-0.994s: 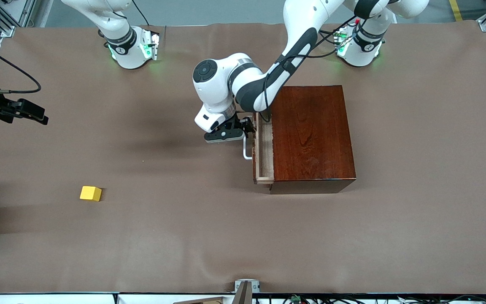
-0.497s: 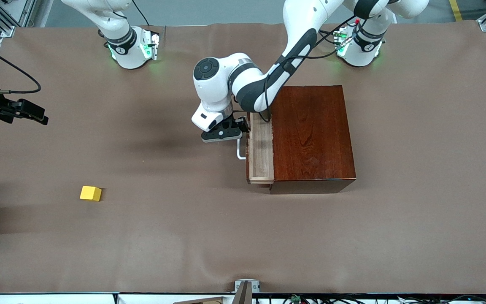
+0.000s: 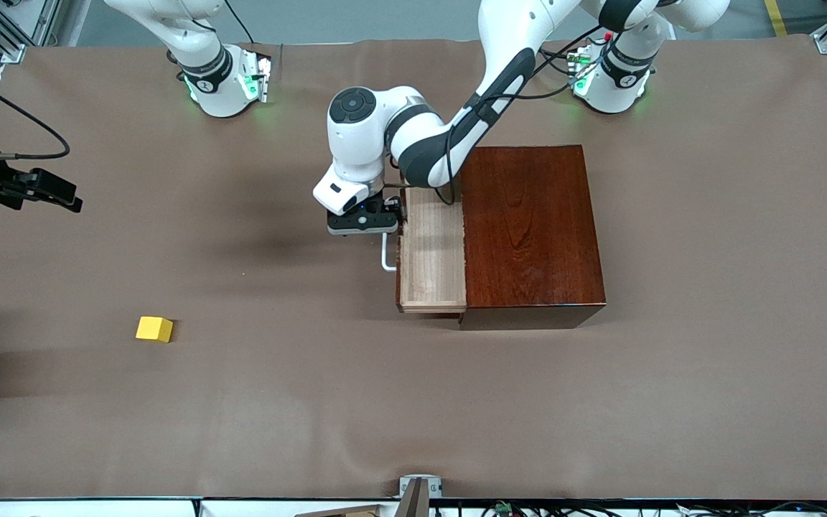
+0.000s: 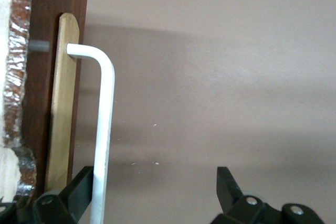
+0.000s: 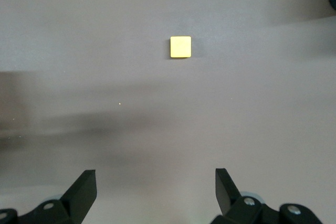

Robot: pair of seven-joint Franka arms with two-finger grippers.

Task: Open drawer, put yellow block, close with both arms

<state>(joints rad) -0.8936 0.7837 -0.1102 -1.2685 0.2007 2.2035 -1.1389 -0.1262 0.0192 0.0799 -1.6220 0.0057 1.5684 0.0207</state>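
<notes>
Both sets of jaws stand wide right now. On the left gripper [image 4: 157, 192], one finger [image 4: 79, 190] sits hooked inside the white handle [image 4: 103, 129] and the other stands out in the open, so nothing is pinched. I think I hold it this way so the finger can tug the bar like a hook. That spares me a tight squeeze on a thin bar.

From the front view I see the drawer [image 3: 433, 255] partly out of the dark wooden box [image 3: 532, 226], toward the right arm's end of the bench [image 3: 600, 402]. Its pale floor shows and nothing is in it. I judge it is open enough for a small block, though more pull would give more room.

My right gripper [image 5: 156, 195] waits up in the air with its jaws wide and holding nothing. It hangs at the right arm's end of the bench, and its camera looks down on the yellow block [image 3: 154, 329]. The block lies flat on the bench, well apart from the box and nearer to the front camera than the drawer's handle.

Between the block and the drawer I see only bare bench, so the carry looks easy. The tricky edges are the drawer's thin walls and the left arm's elbow [image 3: 413, 136] hanging over the drawer, which I may need to move away first.
</notes>
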